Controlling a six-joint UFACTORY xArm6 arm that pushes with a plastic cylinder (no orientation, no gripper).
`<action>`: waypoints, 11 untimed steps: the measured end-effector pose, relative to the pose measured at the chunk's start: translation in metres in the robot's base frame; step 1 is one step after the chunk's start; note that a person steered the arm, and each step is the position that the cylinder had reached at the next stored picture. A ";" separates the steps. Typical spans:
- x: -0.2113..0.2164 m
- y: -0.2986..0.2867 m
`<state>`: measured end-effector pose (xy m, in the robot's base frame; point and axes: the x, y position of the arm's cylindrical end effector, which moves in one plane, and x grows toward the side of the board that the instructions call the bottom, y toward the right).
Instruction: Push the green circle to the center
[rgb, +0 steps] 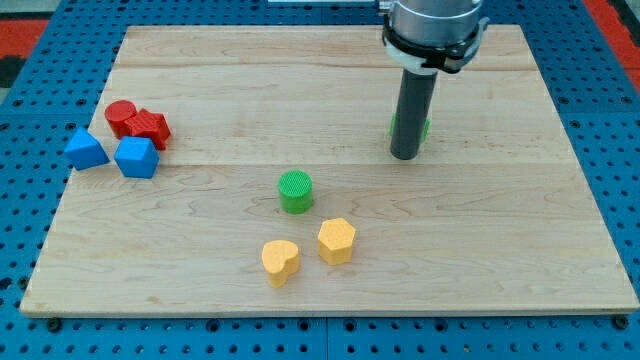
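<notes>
The green circle (295, 190) is a small green cylinder standing a little below and left of the board's middle. My tip (404, 156) is the lower end of the dark rod, resting on the board to the right of the green circle and slightly above it, well apart from it. A second green block (425, 127) sits directly behind the rod and is mostly hidden; its shape cannot be made out.
Two yellow blocks (281, 261) (337, 240) lie just below the green circle. At the view's left sit a red cylinder (120, 116), a red block (149, 127), a blue triangle (86, 149) and a blue block (136, 157). The wooden board (320, 80) lies on a blue pegboard.
</notes>
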<state>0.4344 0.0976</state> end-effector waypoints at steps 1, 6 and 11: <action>0.049 -0.006; 0.084 -0.155; 0.031 -0.158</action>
<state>0.4656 -0.0602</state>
